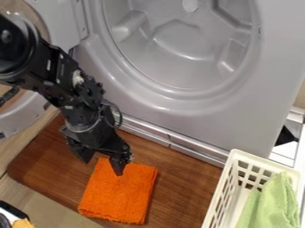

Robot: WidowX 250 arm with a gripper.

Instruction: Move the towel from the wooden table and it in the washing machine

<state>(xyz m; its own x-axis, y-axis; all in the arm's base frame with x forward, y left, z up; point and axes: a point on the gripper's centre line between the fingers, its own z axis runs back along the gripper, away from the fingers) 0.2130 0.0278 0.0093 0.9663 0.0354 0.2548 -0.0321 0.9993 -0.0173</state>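
Spread wide, the gripper (102, 166) hangs at the top of the orange towel (119, 191). It lies on the wooden table (184, 178), long way pointing up and a bit right, toward the washing machine (226, 120).

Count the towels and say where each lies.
2: the orange towel on the wooden table, and the green towel in the basket. I cannot tell whether the yellow-orange thing at lower left is another.

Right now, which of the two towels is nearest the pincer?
The orange towel, folded on the wooden table by the pincer; the green towel is in the white basket.
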